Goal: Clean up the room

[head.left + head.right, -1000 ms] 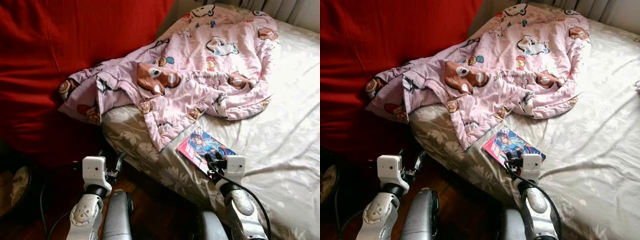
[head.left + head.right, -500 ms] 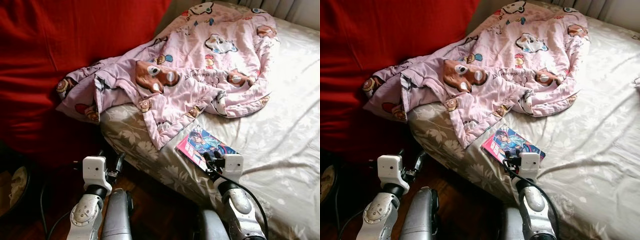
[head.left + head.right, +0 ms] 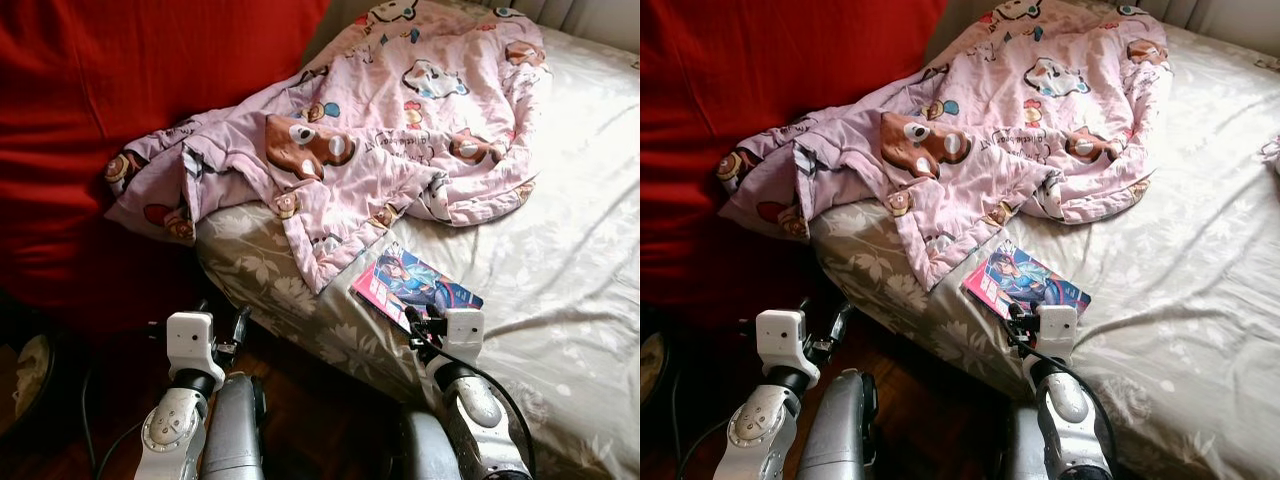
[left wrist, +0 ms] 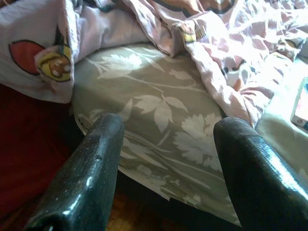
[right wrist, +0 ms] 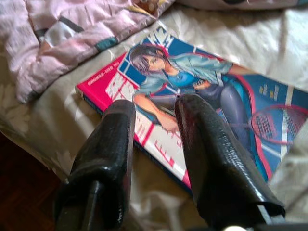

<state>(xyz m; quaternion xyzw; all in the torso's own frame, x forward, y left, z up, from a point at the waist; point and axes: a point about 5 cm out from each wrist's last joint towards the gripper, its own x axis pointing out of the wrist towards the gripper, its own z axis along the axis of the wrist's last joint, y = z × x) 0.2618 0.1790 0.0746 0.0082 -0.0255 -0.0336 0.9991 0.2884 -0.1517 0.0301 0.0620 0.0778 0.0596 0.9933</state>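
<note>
I log my right gripper [image 5: 154, 108], fingers slightly parted and empty, just over the comic book [image 3: 415, 287] on the floral bedsheet [image 3: 560, 250], pink quilt [image 3: 400, 130] beyond; left gripper [image 4: 166, 127] wide open, empty, facing the bed's corner.

A comic book [image 3: 416, 289] with a pink-and-blue illustrated cover lies flat, face up, near the bed's edge, just beside the rumpled pink cartoon-print blanket [image 3: 400, 130], perhaps touching it.

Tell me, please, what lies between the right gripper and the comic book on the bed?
Nothing lies between them. In the right wrist view the right gripper hovers directly over the comic book, its fingers slightly apart above the cover.
</note>
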